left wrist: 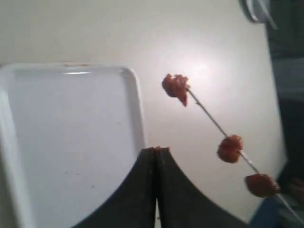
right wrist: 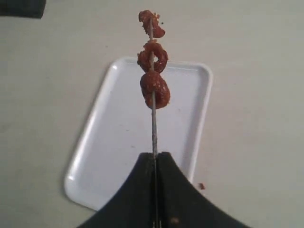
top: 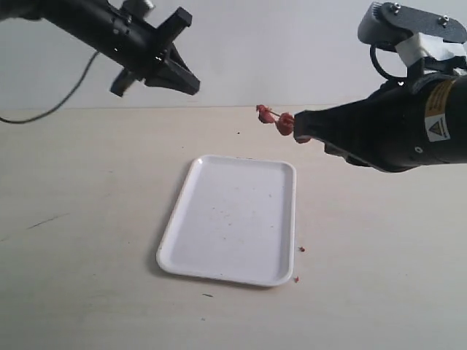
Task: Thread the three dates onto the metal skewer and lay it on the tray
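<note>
1. Skewer [right wrist: 153, 128] pinched between the pressed-together fingers of the right gripper [right wrist: 154, 154]; thin grey rod running straight out from the fingertips.
2. Strung along that skewer, the three dates [right wrist: 160, 59]: wrinkled and red-brown, one a short way beyond the fingertips, one just past it, and a ragged one at the far tip.
3. From the left wrist view, the same dates [left wrist: 230, 148] spaced out along the rod [left wrist: 209, 114], with bare metal showing between them.
4. Held up in the air, clear of the tray [right wrist: 118, 133] and touching nothing below.
5. In the exterior view, two dates [top: 283, 122] plain at the nose of the right gripper [top: 299, 125], the third mostly hidden against it; all seen past the tray's far right corner.
6. Tray [top: 233, 219] lying flat on the pale table [top: 87, 219]: white, rounded corners, low rim, faint dark specks on its floor.
7. Small red-brown crumbs [top: 300, 249] on the table just beside the tray's right edge, toward its near corner.
8. Left gripper [top: 191, 86] raised at the upper left of the exterior view, well apart from the skewer.
9. Its fingers [left wrist: 142, 190] closed flush against each other, hanging above the tray's edge [left wrist: 137, 109] in its own wrist view.
</note>
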You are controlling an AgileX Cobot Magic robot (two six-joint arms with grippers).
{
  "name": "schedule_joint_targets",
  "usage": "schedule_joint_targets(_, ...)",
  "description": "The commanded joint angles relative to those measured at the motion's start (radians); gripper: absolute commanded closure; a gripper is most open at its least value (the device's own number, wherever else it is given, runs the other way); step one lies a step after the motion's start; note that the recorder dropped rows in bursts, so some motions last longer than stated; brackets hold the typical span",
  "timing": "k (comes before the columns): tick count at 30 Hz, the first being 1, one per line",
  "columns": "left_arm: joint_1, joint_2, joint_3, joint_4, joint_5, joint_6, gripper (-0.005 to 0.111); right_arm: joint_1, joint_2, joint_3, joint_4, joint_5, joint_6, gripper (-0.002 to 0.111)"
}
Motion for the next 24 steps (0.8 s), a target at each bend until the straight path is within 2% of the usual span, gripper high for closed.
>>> schedule_joint_targets(1,-0.001,-0.126,0.002,0.168,-0.038,-0.023,0.107,0.018,-0.007,-0.007,-0.125,-0.067,0.294,0.108)
schedule_joint_targets(3,-0.001,-0.171,0.002,0.191,-0.052,-0.025,0.107,0.018,-0.007,-0.005,-0.133,-0.081,0.413,0.108)
schedule_joint_targets(6,-0.001,-0.220,0.002,0.246,-0.043,-0.028,0.107,0.030,-0.007,-0.005,-0.127,-0.106,0.482,0.108)
schedule_joint_targets(11,-0.001,-0.288,0.002,0.366,-0.003,-0.070,0.107,0.127,-0.007,-0.005,-0.191,-0.111,0.563,0.108)
schedule_joint_targets(13,-0.001,-0.318,0.002,0.372,0.003,-0.070,0.107,0.180,-0.007,-0.005,-0.264,-0.046,0.563,0.108)
schedule_joint_targets(17,-0.001,-0.383,0.002,0.384,0.000,-0.068,0.107,0.311,-0.007,-0.005,-0.458,0.229,0.555,0.108)
schedule_joint_targets(24,-0.001,-0.453,0.002,0.393,0.000,-0.068,0.107,0.475,0.055,-0.005,-0.672,0.427,0.449,0.108)
